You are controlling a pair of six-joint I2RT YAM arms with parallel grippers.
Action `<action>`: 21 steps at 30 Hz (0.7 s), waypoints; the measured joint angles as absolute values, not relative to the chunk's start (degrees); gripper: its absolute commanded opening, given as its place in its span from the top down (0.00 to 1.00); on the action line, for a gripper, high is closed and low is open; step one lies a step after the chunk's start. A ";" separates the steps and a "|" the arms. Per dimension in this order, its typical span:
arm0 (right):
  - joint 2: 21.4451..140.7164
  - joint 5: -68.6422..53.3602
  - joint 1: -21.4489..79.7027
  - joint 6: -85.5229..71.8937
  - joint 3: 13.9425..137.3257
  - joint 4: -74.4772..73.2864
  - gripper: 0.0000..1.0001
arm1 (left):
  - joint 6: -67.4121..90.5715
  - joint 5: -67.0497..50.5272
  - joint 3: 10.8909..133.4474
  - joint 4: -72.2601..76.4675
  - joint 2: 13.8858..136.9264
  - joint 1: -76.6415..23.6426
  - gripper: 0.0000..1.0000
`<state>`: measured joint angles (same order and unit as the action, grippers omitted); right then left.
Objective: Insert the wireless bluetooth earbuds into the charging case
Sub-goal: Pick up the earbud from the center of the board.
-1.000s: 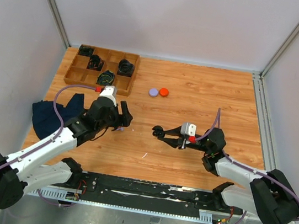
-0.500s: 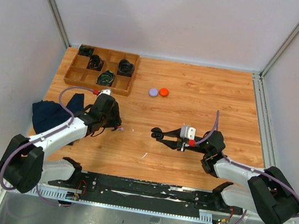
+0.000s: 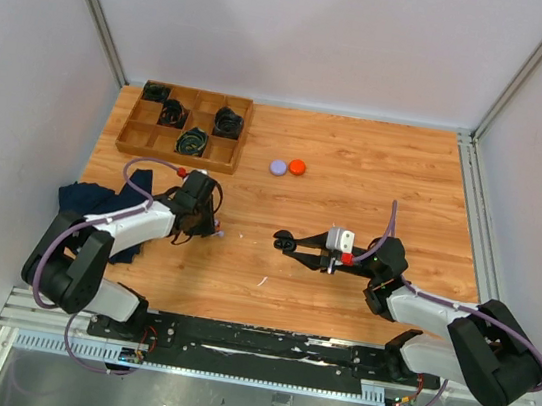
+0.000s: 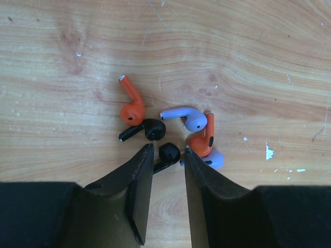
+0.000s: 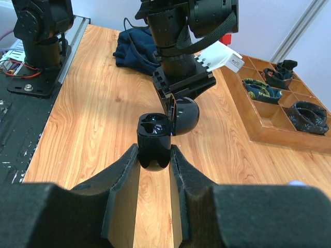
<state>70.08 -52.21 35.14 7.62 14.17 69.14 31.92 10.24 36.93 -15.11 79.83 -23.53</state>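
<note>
Left jaws: drawn in to a slim gap, tips down at the tabletop [image 4: 248, 62], one tip either side of a black earbud [image 4: 169, 153]. I cannot tell whether they pinch it or only flank it.
Earbud's lie: its round head sits right between the tips. Its stem slants back under the tip at the left of the wrist view, so the long axis runs askew across the gap.
Crowding: a second black earbud [image 4: 147, 129] lies just ahead of the tips, with an orange earbud [image 4: 132, 106] touching it beyond. Another orange earbud [image 4: 202, 142] leans against the other tip, stacked on a lilac earbud [image 4: 214, 160].
Right jaws: clenched on the charging case [image 5: 154, 142], lid hinged open and wells facing up.
Nearer arm: the left jaws are on the pile. The case hangs well apart from it, its open side facing up.
Coming move: probably lifting the black earbud clear without dragging the orange one along.
Materials: glossy, hard, rounded plastic earbuds, likely slippery; smooth black shell case; grained, scuffed wood.
</note>
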 measured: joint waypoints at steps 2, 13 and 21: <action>70.08 -52.18 35.14 7.62 14.17 69.17 0.97 | 31.90 9.98 37.30 -14.87 80.36 -23.46 0.63; 70.48 -51.79 35.14 7.62 14.17 69.14 0.97 | 32.23 5.87 37.93 -15.77 80.66 -23.35 0.65; 70.48 -51.27 35.14 7.64 14.17 69.17 0.97 | 32.08 3.90 39.72 -20.05 81.01 -23.38 0.62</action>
